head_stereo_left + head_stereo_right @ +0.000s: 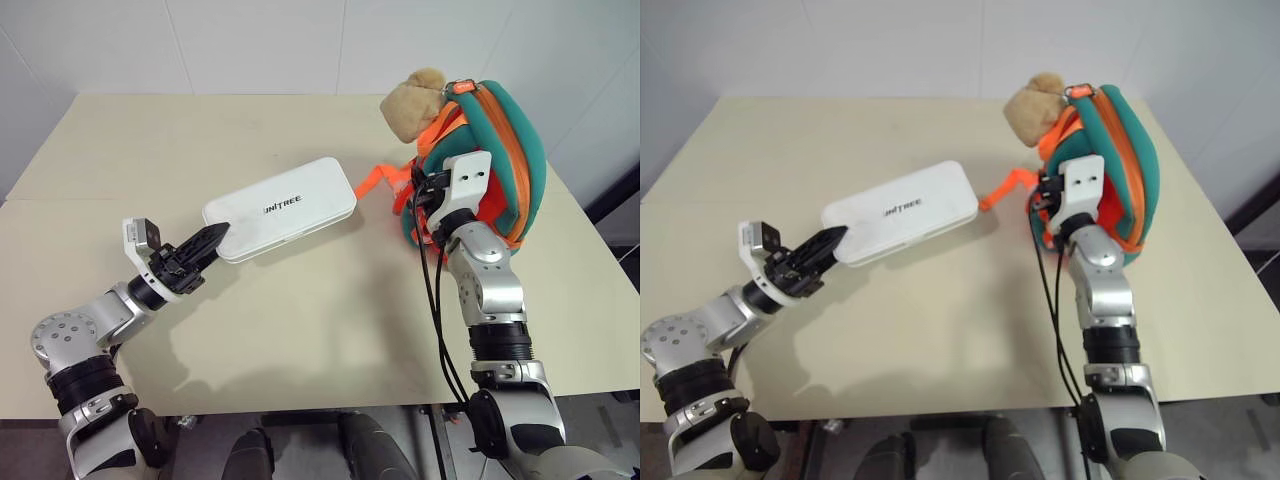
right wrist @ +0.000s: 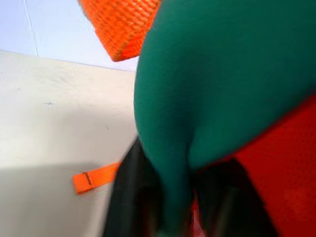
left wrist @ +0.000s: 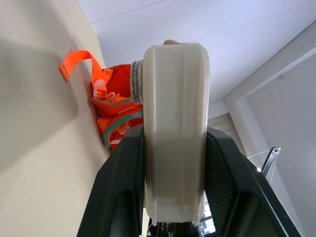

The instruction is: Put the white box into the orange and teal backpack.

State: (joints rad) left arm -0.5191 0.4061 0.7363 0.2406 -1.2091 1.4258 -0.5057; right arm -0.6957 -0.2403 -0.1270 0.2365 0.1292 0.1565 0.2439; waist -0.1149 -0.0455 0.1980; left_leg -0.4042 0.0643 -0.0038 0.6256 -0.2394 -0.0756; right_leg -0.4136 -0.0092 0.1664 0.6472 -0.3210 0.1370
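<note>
Nearest to the robot, the white box (image 1: pixel 281 208) is held at its near end by the left gripper (image 1: pixel 207 243), whose two black fingers (image 3: pixel 123 192) are clamped on the box's two flat faces – this is seen plainly in the left wrist view, where the box stands on edge between them. The box is lifted a little above the table (image 1: pixel 300 330), and its far end points toward the orange and teal backpack (image 1: pixel 495 160), which stands upright beyond it, near but still apart. At the backpack's near side the right gripper (image 2: pixel 170 197) is closed on a fold of the teal trim, as the right wrist view shows; in the head views this pinch is hidden behind the wrist. A loose orange strap (image 1: pixel 372 181) lies on the table between box and backpack, and a tan plush animal (image 1: pixel 413 103) sits at the backpack's top. So the box is picked up and the bag's edge is gripped; it is judged that opening the backpack and sliding the box inside are still left.
</note>
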